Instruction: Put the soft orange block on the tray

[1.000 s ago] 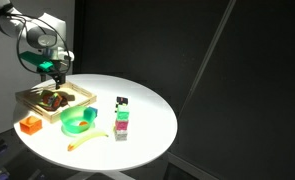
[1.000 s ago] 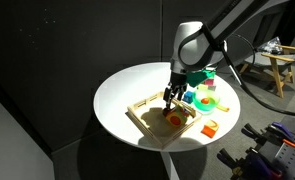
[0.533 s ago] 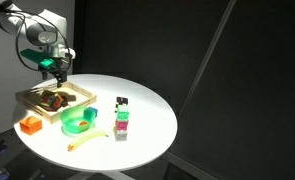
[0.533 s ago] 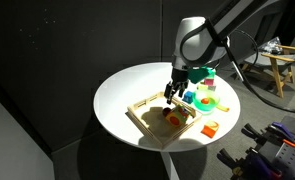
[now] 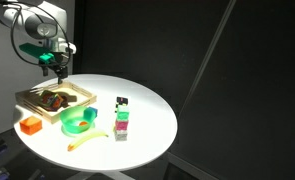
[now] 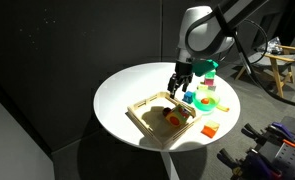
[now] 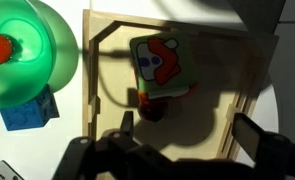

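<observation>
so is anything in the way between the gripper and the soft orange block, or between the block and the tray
Nothing visible stands in the way. The soft orange block already lies inside the tray, and the gripper hangs open above it with only free air between them.

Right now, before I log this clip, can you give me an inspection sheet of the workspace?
Surface: round white table.
Job's things: soft orange block lies inside the tray, free of the claw.
Clutter: green bowl, plain orange block, cube tower, blue block, yellow piece.
Grippers: claw open, empty, above the tray.
Cables: nothing seen on the table.
Surroundings: dark backdrop; wooden chair off to one side.
</observation>
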Controlling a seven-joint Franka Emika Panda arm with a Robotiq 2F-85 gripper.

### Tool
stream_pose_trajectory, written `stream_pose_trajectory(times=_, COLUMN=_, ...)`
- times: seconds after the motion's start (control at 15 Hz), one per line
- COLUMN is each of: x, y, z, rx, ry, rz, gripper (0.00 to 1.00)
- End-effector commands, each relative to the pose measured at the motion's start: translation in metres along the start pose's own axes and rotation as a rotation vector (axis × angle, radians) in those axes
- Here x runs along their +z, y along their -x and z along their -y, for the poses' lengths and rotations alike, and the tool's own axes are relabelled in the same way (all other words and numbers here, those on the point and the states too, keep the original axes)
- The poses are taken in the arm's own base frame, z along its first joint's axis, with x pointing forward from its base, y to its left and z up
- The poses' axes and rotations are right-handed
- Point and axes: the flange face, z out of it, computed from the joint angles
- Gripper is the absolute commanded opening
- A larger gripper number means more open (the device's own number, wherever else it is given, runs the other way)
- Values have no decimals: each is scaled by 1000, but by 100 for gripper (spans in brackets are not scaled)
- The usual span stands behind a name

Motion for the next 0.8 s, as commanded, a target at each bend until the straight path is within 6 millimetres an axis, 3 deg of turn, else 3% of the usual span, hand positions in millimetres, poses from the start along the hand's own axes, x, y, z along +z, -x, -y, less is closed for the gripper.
stream_pose_trajectory(times=0.0, x=-23, y=11, z=-5, rx=28, ry=41, rz=-5, gripper=100)
stream_pose_trajectory(times=0.73, x=-75, y=34, z=-9, rx=41, ry=117, rz=25, gripper=100)
